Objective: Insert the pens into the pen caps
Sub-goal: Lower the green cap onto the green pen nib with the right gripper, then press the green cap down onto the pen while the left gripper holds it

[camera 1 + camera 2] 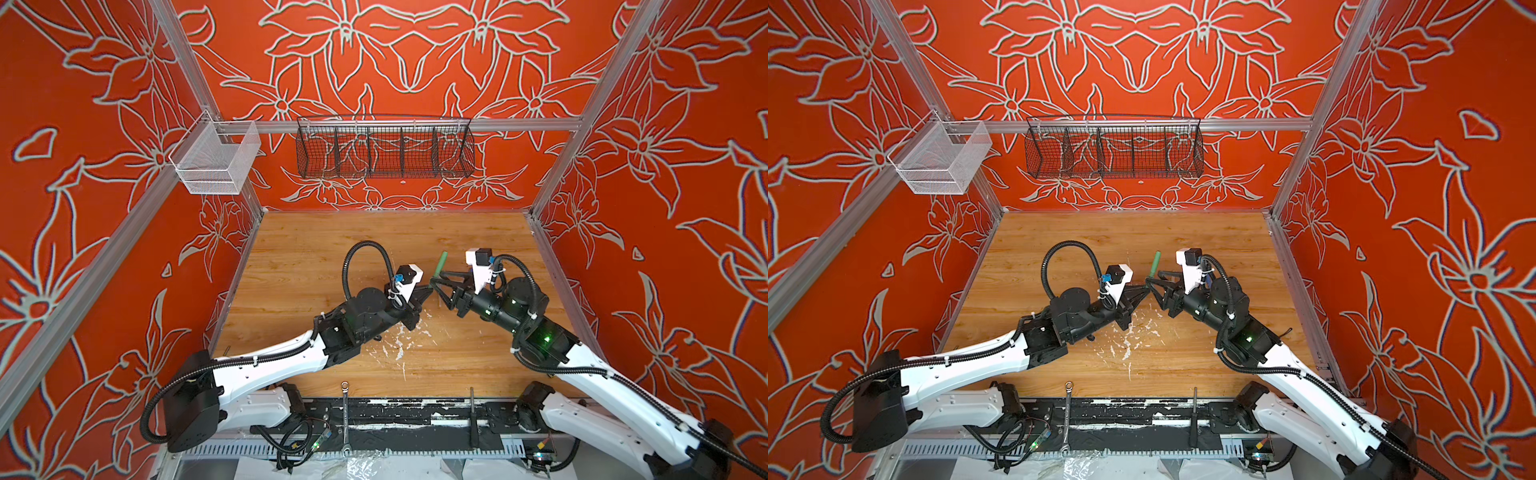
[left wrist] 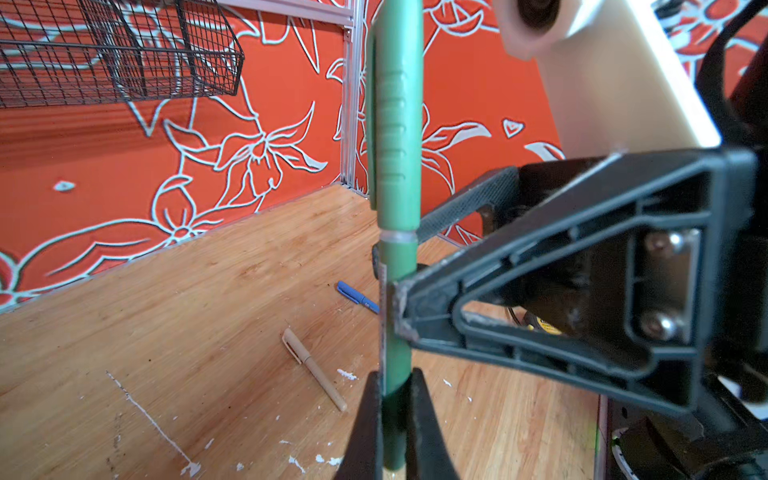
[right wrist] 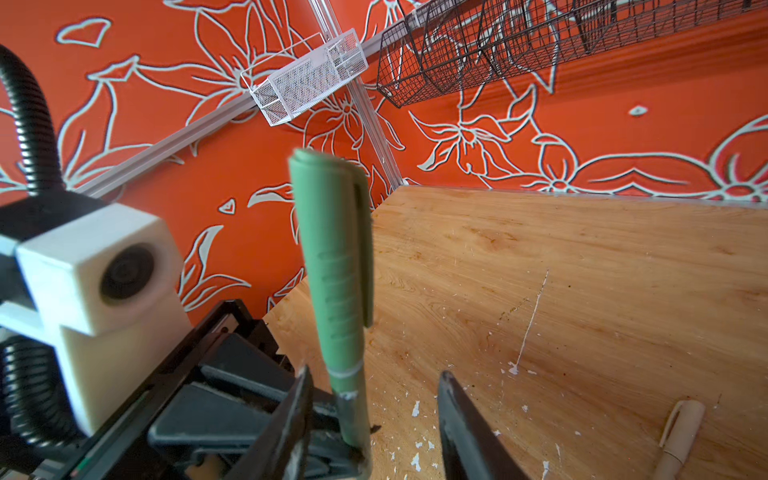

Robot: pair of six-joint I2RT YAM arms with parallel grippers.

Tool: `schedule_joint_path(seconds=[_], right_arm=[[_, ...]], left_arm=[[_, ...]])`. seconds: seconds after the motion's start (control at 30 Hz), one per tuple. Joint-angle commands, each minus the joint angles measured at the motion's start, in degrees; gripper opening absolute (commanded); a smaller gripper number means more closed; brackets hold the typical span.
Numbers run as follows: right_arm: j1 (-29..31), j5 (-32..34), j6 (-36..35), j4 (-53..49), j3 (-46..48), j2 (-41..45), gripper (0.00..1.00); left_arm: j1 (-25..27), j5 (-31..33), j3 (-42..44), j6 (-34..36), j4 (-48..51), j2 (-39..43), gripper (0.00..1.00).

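The left gripper (image 2: pixel 395 376) is clamped on the green pen (image 2: pixel 397 345), its two dark fingers (image 2: pixel 365 419) pressed against the lower end of the barrel from either side. The pen stands roughly upright out of that grip, rising straight away from the fingertips. The green cap (image 2: pixel 395 124) sits on the pen's far end. Its rim meets the barrel at a pale ring and its clip runs down one side.

The right gripper (image 3: pixel 376 374) comes in from the opposite side, tip to tip with the left one, and its jaws stand apart. The barrel passes between them, just above the left gripper's hold. In the right wrist view the barrel lies close against one finger (image 3: pixel 297 411), while the other finger stands well clear of it. In the left wrist view the nearer fingertip seems to touch the barrel, but I cannot tell whether it presses on it.

In both top views the two grippers meet above the middle of the table (image 1: pixel 316 249), and the cap juts out past their tips toward the back wall.

Below and beyond the left gripper, the tan pen (image 2: pixel 313 365) lies capped on the wood. The blue pen (image 2: pixel 357 297), also capped, lies farther off, with its near end hidden behind the green barrel. White paint flecks (image 2: pixel 347 374) dot the wood beside the tan pen.
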State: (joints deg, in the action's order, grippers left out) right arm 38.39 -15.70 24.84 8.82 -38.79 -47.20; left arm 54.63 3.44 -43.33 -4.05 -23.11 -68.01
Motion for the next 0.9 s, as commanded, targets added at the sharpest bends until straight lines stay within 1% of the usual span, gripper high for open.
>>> schedule_joint_path(seconds=[0.0, 0.17, 0.3, 0.37, 0.47, 0.5, 0.53, 0.57, 0.63, 0.67, 0.73, 0.83, 0.87], right_arm=[[0.3, -2.5, 0.4, 1.3, -1.8, 0.1, 0.49], [0.3, -3.0, 0.5, 2.3, -2.6, -1.3, 0.40], [0.3, -4.4, 0.8, 2.2, -3.8, -3.0, 0.28], [0.3, -5.0, 1.4, 2.9, -3.9, -3.8, 0.18], [0.2, -5.3, 1.6, 2.5, -4.5, -4.4, 0.02], [0.3, -5.4, 1.4, 1.9, -4.9, -4.5, 0.00], [0.3, -5.6, 1.0, 0.9, -5.4, -4.6, 0.00], [0.3, -5.8, 0.2, -0.3, -6.0, -4.8, 0.00], [0.3, -6.1, -1.7, -3.4, -7.4, -5.1, 0.00], [0.3, -6.4, -2.8, -4.9, -8.2, -5.3, 0.00], [0.2, -7.2, -4.5, -7.9, -9.7, -5.9, 0.00], [0.2, -8.2, -4.7, -7.7, -9.9, -6.0, 0.00], [0.2, -8.5, -4.8, -7.8, -9.9, -6.1, 0.00]], left_arm=[[-0.4, -1.7, -0.8, -0.5, -0.1, -0.7, 0.00], [-0.4, -2.0, -0.5, -0.7, 0.2, -0.7, 0.00], [-0.4, -2.0, -0.4, -0.9, 0.3, -0.5, 0.00], [-0.4, -2.4, -0.5, -0.9, 0.4, -0.7, 0.00], [-0.4, -2.6, -1.5, -1.1, 2.2, -1.0, 0.00], [-0.4, -2.4, -2.1, -1.5, 3.5, -1.1, 0.02], [-0.5, -2.3, -2.6, -1.9, 4.8, -1.2, 0.18], [-0.5, -2.4, -2.9, -2.1, 5.6, -1.2, 0.26], [-1.1, -3.5, -3.5, -2.9, 8.4, -0.6, 0.38], [-1.8, -4.6, -3.9, -3.6, 10.0, -0.3, 0.41], [-3.9, -9.1, -5.3, -4.9, 13.7, 0.3, 0.41], [-5.2, -12.4, -5.7, -5.4, 16.1, 1.3, 0.37], [-5.2, -12.3, -5.7, -5.4, 16.3, 1.7, 0.34]])
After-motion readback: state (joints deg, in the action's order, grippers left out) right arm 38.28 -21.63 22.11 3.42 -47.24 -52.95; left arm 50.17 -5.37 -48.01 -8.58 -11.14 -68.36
